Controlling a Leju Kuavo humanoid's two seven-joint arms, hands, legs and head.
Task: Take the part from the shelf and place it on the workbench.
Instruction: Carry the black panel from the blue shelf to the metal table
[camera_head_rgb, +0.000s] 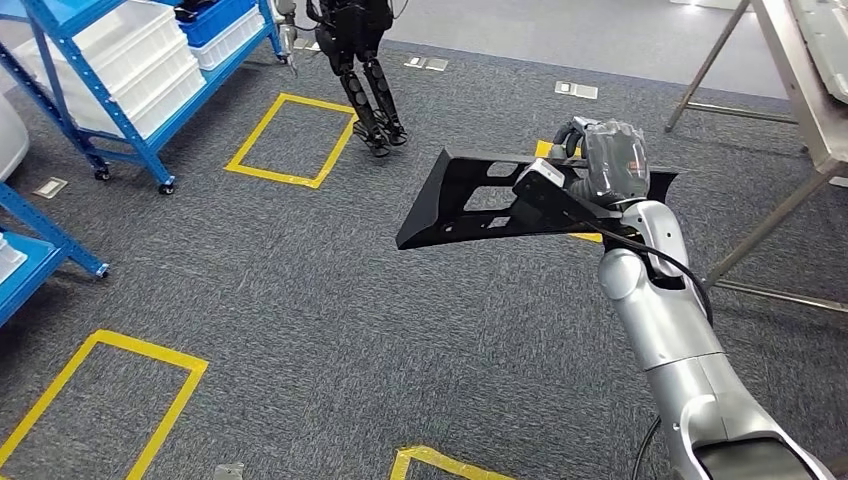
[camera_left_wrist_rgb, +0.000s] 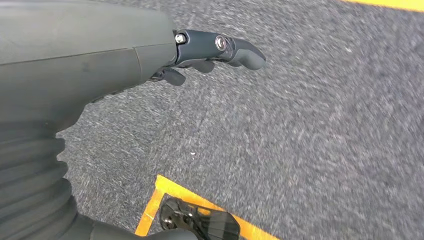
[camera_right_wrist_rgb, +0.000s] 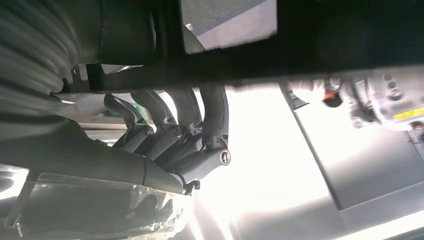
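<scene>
- The right hand (camera_head_rgb: 610, 160) is up in front of the robot at the end of its silver arm, wrapped in a clear plastic cover, and it grips the black part (camera_head_rgb: 470, 200) by that part's right end.
- From the right wrist view the dark fingers (camera_right_wrist_rgb: 200, 115) curl up around the part's (camera_right_wrist_rgb: 300, 45) edge, with the thumb side underneath; the hold looks firm.
- The part is a long, flat black panel with cut-out openings. It runs out leftward from the hand, roughly level, carried in the air well above the grey carpet (camera_head_rgb: 330, 320).
- The left hand (camera_left_wrist_rgb: 210, 50) hangs low over the carpet. Its dark fingers are stretched out from the palm and there is nothing in them.
- A steel-legged workbench (camera_head_rgb: 815, 110) stands just to the right of the held part, its edge near the right hand but not touching it.
- Off to the far left is a blue shelf (camera_head_rgb: 130, 90) on castors with white bins on it.
- Yellow tape rectangles (camera_head_rgb: 290, 140) mark the carpet, and another robot's black legs (camera_head_rgb: 365, 80) stand beyond one of them.
</scene>
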